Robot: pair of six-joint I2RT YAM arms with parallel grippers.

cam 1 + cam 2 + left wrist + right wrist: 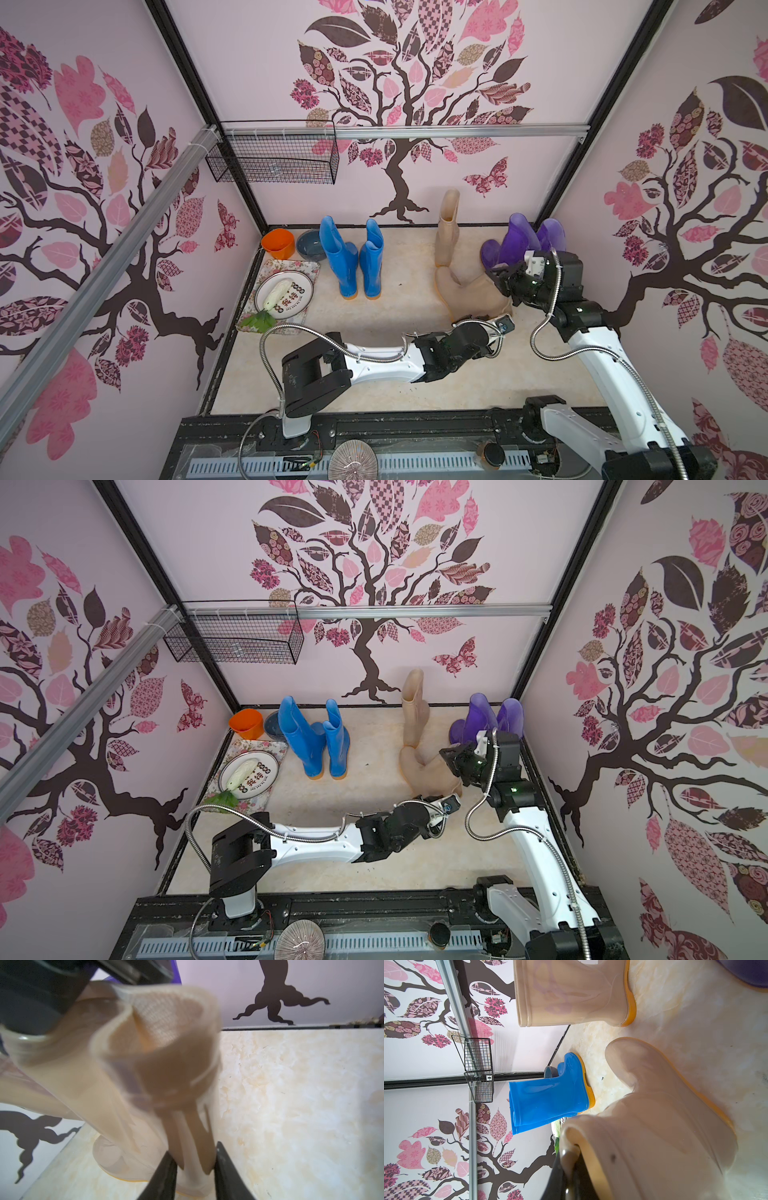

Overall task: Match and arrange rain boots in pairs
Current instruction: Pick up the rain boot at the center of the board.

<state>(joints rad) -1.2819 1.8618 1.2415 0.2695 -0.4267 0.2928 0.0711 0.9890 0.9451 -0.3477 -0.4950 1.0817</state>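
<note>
A translucent beige rain boot [465, 291] [424, 771] leans tilted on the floor right of centre, toe toward the blue pair. My left gripper [500, 318] [196, 1167] is shut on a folded part of its cuff [193, 1147]. My right gripper [496, 276] [571, 1169] is shut on the cuff rim from the far side. The other beige boot [448, 237] [566, 995] stands upright behind it. Two blue boots [343, 262] [371, 266] stand side by side at left centre. Two purple boots [519, 239] [550, 235] stand at the back right, partly hidden by my right arm.
An orange cup [277, 244] and a grey-blue bowl [311, 245] sit in the back left corner. A plate [297, 301] with a white radish lies on a floral tray [309, 268] by the left wall. A wire basket [272, 153] hangs above.
</note>
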